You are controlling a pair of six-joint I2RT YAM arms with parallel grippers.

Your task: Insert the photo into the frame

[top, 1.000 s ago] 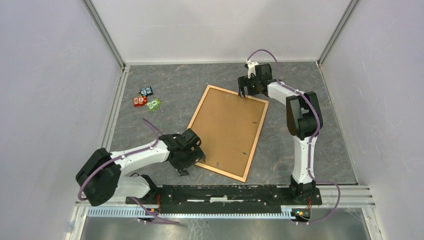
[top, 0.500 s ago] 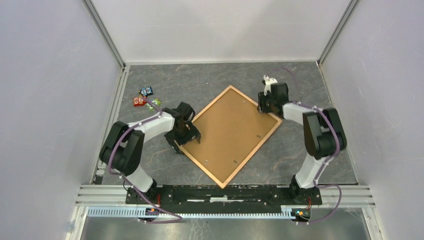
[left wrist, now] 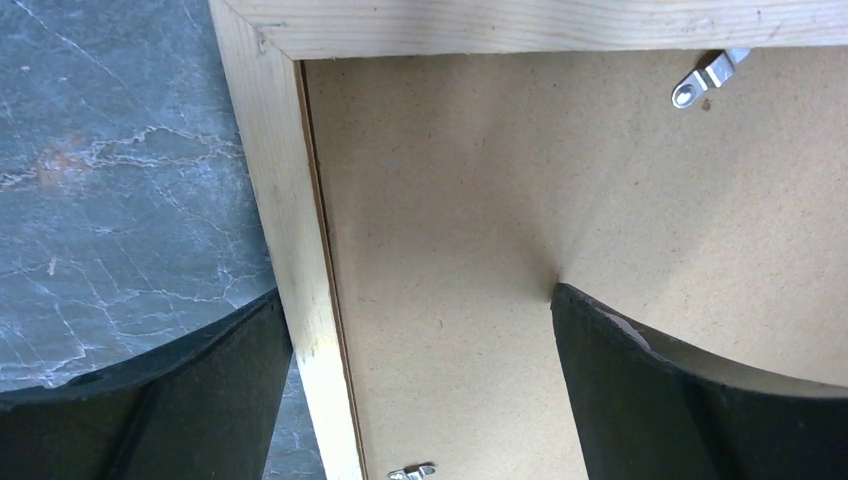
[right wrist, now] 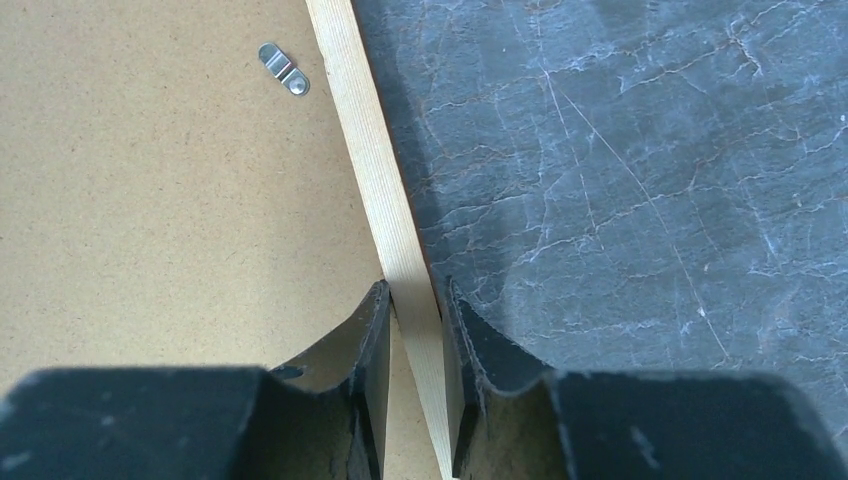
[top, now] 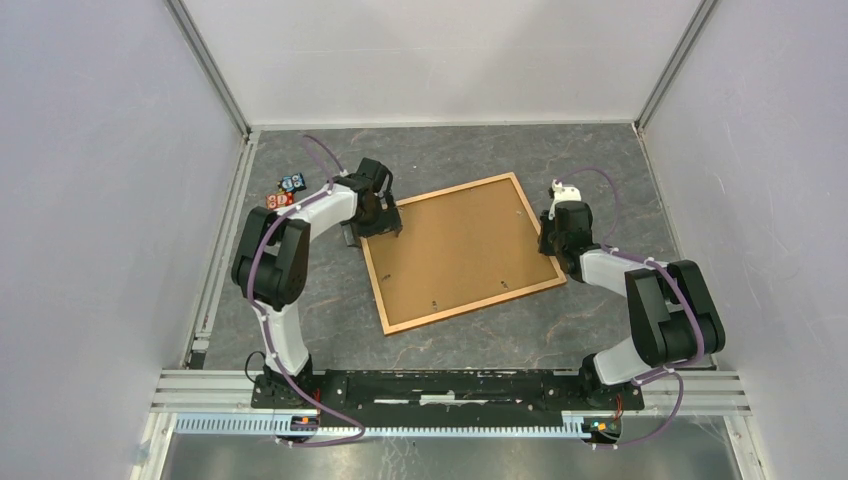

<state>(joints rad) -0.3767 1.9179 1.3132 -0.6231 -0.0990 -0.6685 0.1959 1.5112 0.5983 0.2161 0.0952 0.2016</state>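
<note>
The frame [top: 455, 250] lies back-up on the dark table, its brown fibreboard back showing inside a pale wooden rim. My left gripper [top: 372, 222] is open at the frame's far-left corner. In the left wrist view [left wrist: 418, 295] one finger is outside the left rail [left wrist: 290, 200] and the other rests over the backing. My right gripper [top: 550, 240] sits at the frame's right edge. The right wrist view shows the gripper [right wrist: 415, 290] shut on the thin right rail [right wrist: 365, 150], a finger pressed to each side. The photo is out of view.
A few small coloured toys [top: 290, 195] lie near the left wall, just beyond the left arm. Metal turn clips [left wrist: 705, 78] [right wrist: 283, 68] sit on the backing. White enclosure walls stand on three sides, and the arms' base rail [top: 450, 385] runs along the near edge.
The frame has swung clockwise from upright to lying crosswise. The left arm swept away from me along the left side; the right gripper moved toward me and closed on the rail.
</note>
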